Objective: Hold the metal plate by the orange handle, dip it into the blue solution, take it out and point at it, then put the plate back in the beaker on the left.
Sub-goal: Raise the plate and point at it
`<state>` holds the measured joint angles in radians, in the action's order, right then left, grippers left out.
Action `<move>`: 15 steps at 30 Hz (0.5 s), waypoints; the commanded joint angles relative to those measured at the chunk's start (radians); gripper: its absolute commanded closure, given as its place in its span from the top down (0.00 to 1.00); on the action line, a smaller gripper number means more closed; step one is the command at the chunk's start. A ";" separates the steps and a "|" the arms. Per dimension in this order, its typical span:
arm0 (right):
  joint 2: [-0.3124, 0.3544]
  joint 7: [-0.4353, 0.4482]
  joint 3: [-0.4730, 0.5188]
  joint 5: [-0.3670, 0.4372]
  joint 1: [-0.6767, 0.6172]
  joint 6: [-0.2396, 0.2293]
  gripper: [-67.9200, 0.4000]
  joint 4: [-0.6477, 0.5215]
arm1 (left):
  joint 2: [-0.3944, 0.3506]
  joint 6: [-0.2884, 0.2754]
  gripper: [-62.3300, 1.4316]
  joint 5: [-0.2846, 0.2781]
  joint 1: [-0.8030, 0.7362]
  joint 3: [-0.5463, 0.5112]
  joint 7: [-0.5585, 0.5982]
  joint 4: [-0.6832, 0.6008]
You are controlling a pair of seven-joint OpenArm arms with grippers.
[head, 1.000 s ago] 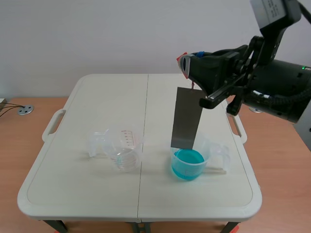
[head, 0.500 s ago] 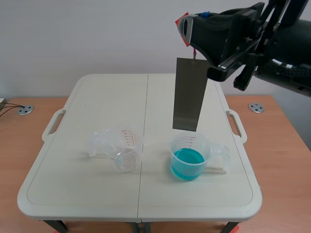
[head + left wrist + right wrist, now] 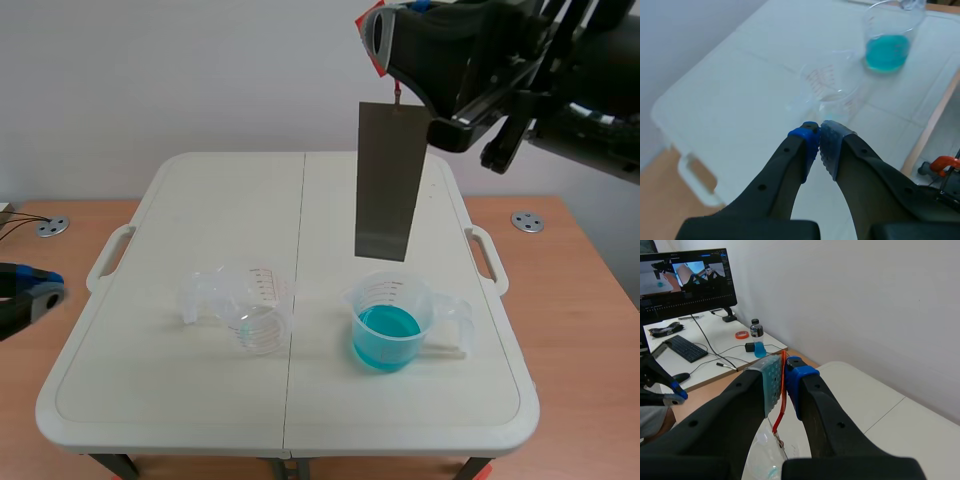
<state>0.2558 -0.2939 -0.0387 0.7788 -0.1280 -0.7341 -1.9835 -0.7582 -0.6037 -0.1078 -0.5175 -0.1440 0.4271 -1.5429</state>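
Note:
The grey metal plate point(image 3: 388, 180) hangs upright, clear above the beaker of blue solution point(image 3: 390, 323). My right gripper point(image 3: 380, 45), high at the top right, is shut on the plate's orange handle point(image 3: 781, 390), which shows as a thin orange strip between the pads. The empty clear beaker point(image 3: 255, 308) stands left of the table's middle seam. My left gripper point(image 3: 45, 292) is shut on nothing at the table's left edge; in its wrist view its tips point(image 3: 819, 141) meet just short of the empty beaker point(image 3: 832, 85), with the blue beaker point(image 3: 887, 37) beyond.
The white folding table point(image 3: 180, 200) has handles on both sides and rests on a wooden surface. A desk with a monitor point(image 3: 685, 277), keyboard and bottle shows behind in the right wrist view.
My right gripper has lifted the plate up out of the blue beaker's mouth and higher above it. My left gripper has come into the scene view at the left edge.

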 commanded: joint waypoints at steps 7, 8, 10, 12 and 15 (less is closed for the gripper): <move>0.007 0.010 0.008 0.018 0.012 -0.011 0.02 -0.019 | 0.105 -0.002 0.11 0.001 0.253 0.244 -0.187 0.010; 0.007 0.010 0.008 0.018 0.012 -0.011 0.02 -0.019 | 0.124 -0.002 0.11 0.001 0.282 0.268 -0.213 0.011; 0.007 0.008 0.008 0.018 0.012 -0.011 0.02 -0.019 | 0.164 -0.002 0.11 0.001 0.334 0.309 -0.265 0.011; 0.007 0.007 0.008 0.018 0.012 -0.011 0.02 -0.019 | 0.205 -0.002 0.11 0.001 0.379 0.344 -0.317 0.011; 0.007 0.005 0.008 0.018 0.012 -0.011 0.02 -0.019 | 0.262 -0.002 0.11 0.001 0.431 0.388 -0.393 0.011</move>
<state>0.2558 -0.3004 -0.0387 0.7788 -0.1280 -0.7341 -1.9835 -0.5030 -0.6044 -0.0944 -0.0837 0.2497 0.0265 -1.5257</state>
